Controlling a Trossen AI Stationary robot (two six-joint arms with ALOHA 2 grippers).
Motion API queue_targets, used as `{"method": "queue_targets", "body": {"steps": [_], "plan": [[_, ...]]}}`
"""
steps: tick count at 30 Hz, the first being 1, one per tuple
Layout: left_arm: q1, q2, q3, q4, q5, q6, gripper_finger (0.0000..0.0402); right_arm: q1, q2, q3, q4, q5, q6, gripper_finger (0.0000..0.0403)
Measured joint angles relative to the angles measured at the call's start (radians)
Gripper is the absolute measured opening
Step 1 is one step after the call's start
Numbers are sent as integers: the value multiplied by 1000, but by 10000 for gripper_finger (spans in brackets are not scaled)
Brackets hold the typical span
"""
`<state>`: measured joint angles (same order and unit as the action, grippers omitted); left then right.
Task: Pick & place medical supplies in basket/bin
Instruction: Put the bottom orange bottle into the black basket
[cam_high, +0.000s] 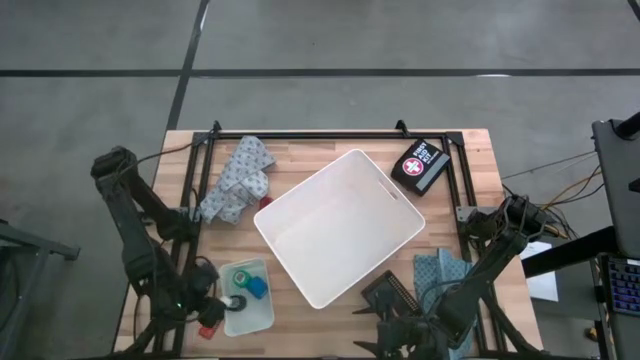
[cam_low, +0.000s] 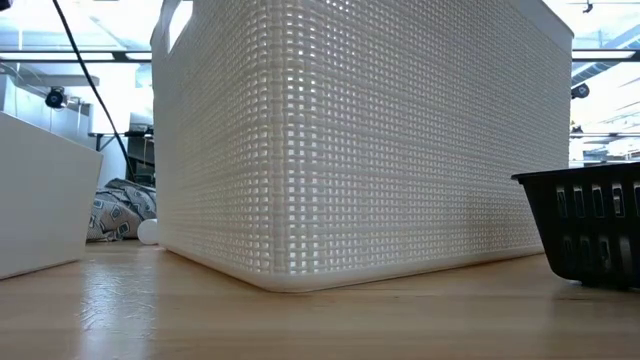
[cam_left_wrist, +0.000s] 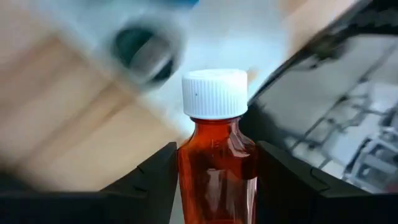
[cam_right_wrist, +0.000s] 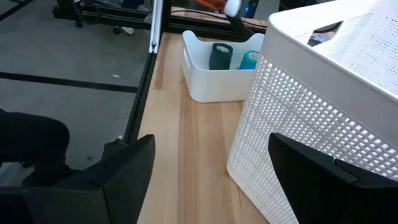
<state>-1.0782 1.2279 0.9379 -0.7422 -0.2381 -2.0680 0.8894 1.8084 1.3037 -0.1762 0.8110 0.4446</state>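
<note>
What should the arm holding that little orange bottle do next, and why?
Probably lower it into the small tray. The left gripper is shut on the amber bottle with the white cap, near the small tray, and the bin looks empty. The right gripper waits open beside the bin.

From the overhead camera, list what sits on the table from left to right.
Left gripper shut on an amber bottle → small tray → patterned cloth → white bin → black basket → first-aid case → blue cloth.
</note>
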Motion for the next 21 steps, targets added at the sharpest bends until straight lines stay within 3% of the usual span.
{"method": "queue_targets", "body": {"steps": [6,12,16,21], "plan": [[0,2,0,39,-333,241,200,0,0,0,0,0,0,311],[1,57,0,254,-606,665,200,0,0,0,0,0,0,311],[0,134,0,480,-714,988,200,0,0,0,0,0,0,311],[0,280,0,761,-767,1290,200,0,0,0,0,0,0,311]]}}
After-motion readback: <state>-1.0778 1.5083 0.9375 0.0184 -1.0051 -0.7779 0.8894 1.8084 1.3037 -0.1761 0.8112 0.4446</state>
